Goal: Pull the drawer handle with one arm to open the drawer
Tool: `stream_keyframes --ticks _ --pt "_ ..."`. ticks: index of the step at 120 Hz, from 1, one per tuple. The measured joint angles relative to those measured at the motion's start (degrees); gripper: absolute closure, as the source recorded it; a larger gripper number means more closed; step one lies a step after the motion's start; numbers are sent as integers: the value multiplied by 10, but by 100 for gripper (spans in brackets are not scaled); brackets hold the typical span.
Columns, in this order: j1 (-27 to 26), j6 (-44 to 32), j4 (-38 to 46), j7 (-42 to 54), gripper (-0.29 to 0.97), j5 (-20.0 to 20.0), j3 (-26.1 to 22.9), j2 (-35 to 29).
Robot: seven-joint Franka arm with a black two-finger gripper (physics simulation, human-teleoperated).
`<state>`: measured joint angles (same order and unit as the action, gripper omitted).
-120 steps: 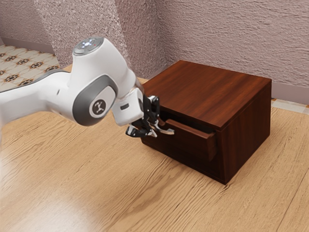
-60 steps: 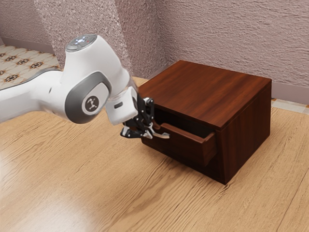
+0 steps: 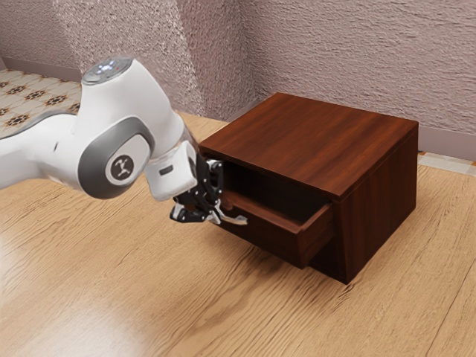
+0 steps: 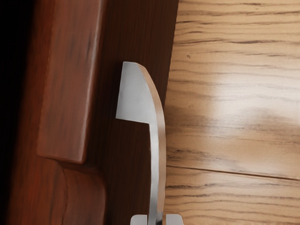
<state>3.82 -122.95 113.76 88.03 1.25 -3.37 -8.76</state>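
Drawer handle, a curved silver bar on the drawer front, sits right between the fingers of the pincer, clamped from both sides. The drawer stands partly out of the dark wooden cabinet, which rests on the desk. The count: one drawer handle, one drawer, one cabinet, one pincer.

Soft, even light is filling the room, and a pale shine is glowing on the desk near the front. The cabinet is shading its own front, so the gap above the drawer is looking dark. In the wrist view a white glare is sitting on the desk beside the handle, which is gleaming silver.
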Motion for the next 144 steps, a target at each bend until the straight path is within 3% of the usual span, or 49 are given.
stream_keyframes --ticks 144 --pt "8 8 130 -7 75 22 0 -140"
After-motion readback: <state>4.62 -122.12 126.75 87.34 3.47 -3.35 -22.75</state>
